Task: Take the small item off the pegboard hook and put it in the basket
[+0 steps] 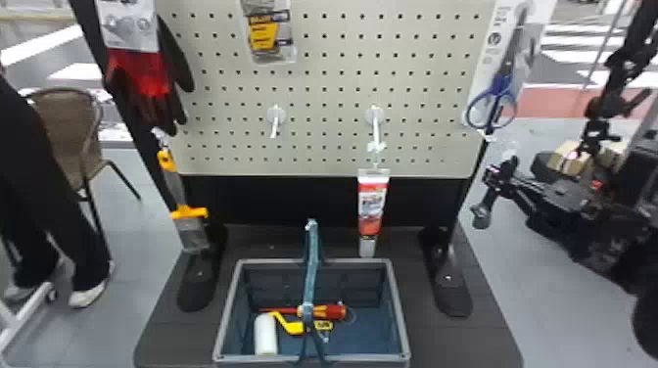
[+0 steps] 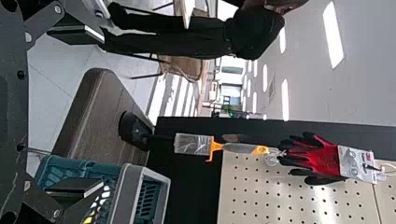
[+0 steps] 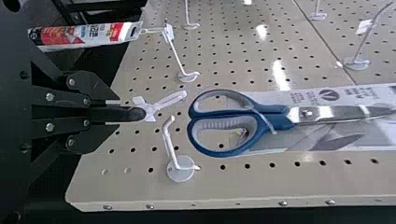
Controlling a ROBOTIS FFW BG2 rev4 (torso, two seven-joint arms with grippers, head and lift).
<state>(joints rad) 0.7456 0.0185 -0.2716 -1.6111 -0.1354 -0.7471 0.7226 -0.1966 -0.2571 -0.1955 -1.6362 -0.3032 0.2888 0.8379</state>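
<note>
Pegboard bkgd; R pincer before it, closed, empty; L pincer released.

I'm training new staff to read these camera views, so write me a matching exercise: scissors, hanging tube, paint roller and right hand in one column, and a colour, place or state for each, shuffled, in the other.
Column one
1. Scissors
2. Hanging tube
3. Paint roller
4. Right hand

Column two
A. Lying inside the basket
B. Closed and empty
C. Blue handles
D. Mostly red and white

Right pairs: 1-C, 2-D, 3-A, 4-B
</note>
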